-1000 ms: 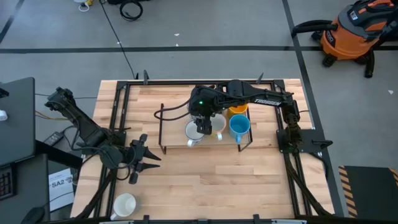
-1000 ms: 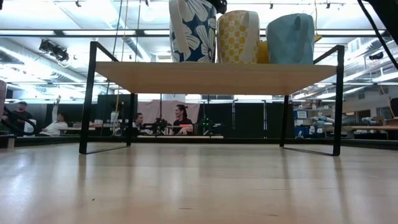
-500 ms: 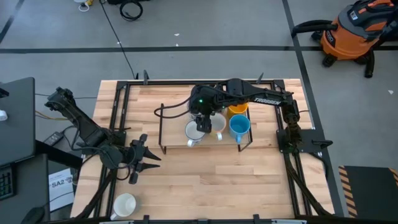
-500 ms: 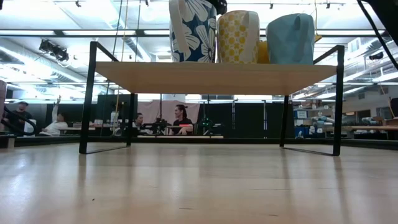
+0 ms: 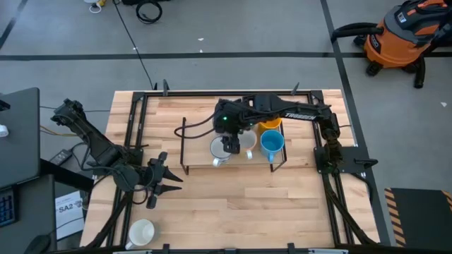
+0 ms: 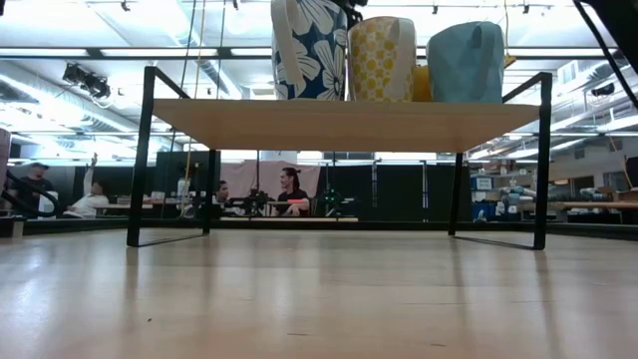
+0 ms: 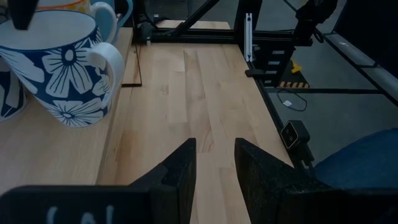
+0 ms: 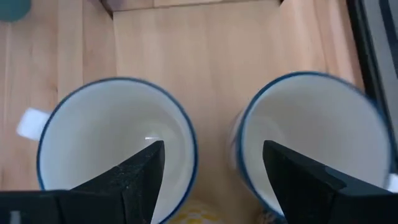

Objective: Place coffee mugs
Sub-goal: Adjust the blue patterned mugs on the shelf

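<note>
High view: wooden bench at frame centre. Right gripper, fingers wide and holding nothing, hangs over the coffee mugs on the shelf. Left gripper, centre-left, fingers narrow, empty. One white mug sits lower left. Low view: mugs atop shelf, upper centre.

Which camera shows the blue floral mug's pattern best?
The left wrist view: the floral mug shows its side, handle and rim. The low view crops its top; the high and right wrist views show only rim and inside from above.
</note>
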You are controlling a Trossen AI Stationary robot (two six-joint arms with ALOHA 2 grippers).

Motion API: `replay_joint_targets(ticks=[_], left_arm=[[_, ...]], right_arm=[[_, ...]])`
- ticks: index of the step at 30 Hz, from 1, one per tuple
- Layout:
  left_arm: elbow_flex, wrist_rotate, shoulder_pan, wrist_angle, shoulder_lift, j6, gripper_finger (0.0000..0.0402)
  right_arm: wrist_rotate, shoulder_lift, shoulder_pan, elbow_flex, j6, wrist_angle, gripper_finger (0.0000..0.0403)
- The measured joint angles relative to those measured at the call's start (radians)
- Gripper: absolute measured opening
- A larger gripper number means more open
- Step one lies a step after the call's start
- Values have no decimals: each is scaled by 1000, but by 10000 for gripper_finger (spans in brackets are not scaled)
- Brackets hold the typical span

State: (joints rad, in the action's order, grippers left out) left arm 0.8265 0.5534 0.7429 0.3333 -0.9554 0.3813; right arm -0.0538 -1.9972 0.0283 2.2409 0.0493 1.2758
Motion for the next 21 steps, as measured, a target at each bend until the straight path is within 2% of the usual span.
replay_joint_targets(ticks=[15,21], left_arm=[[0,0,0,0,0,0,117],[0,0,0,0,0,0,117]], right_arm=[[-4,2,1,-38,-8,-16,277],[-5,2,1,-38,-8,-16,258]])
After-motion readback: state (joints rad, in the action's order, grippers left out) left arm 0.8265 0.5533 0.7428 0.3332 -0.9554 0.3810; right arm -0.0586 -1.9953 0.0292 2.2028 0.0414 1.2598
